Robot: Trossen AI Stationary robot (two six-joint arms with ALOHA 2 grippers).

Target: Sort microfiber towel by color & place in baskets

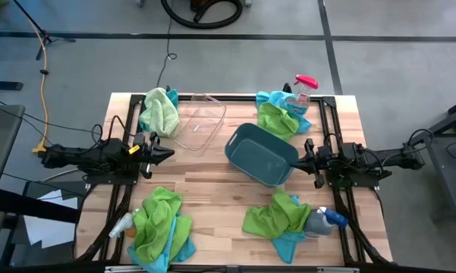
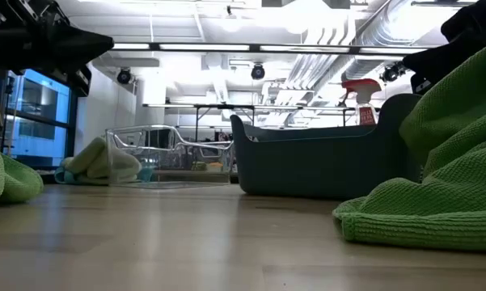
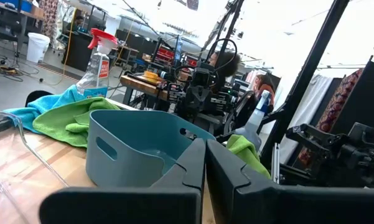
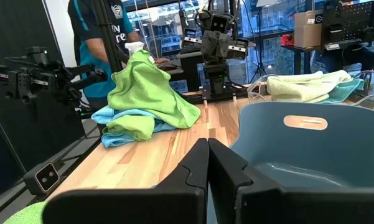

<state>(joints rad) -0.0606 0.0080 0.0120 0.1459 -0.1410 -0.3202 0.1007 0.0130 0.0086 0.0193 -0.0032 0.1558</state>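
I've got both arms held well above the table's side edges, facing inward. Left tool [image 1: 167, 152] sits at the left edge, fingers pressed together, nothing in them. Right tool [image 1: 303, 154] sits at the right edge, same state: fingers together, empty, tip just beside the teal-grey basket [image 1: 262, 154].

That basket stands right of table centre, turned at an angle, and I see nothing inside it. The clear basket [image 1: 199, 121] is up-left of it, toward the far edge, also with no cloth in it.

Towels are in four piles near the table [image 1: 212, 197] corners:
- far left: pale green towel over blue [image 1: 159, 111], touching the clear basket's left side
- far right: green and blue towels [image 1: 279, 115], with the pink-topped spray bottle [image 1: 302, 89] standing at them
- near left: green towel over blue [image 1: 159, 227], a spray bottle [image 1: 121, 225] lying at its left side
- near right: green towel over blue [image 1: 277, 216], the blue-topped spray bottle [image 1: 324, 220] lying against its right side

Right wrist view shows the teal-grey basket close ahead of the fingers and a person in a teal shirt [image 4: 96, 37] beyond the table.
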